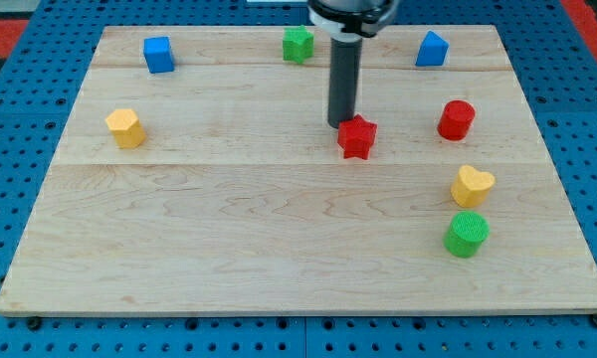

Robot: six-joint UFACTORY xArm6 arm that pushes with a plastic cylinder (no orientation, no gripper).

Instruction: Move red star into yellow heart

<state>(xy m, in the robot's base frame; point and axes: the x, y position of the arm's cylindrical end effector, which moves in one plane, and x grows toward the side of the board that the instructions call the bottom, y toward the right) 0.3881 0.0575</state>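
Note:
The red star (357,136) lies on the wooden board, right of the middle. The yellow heart (472,186) lies to its lower right, near the board's right side. My tip (339,122) stands at the star's upper left edge, touching or nearly touching it. The dark rod rises straight from there to the view's top.
A red cylinder (457,119) stands above the yellow heart. A green cylinder (467,234) sits just below the heart. A blue block (432,49), a green block (298,44) and a blue cube (159,54) line the top edge. A yellow hexagon block (125,128) is at the left.

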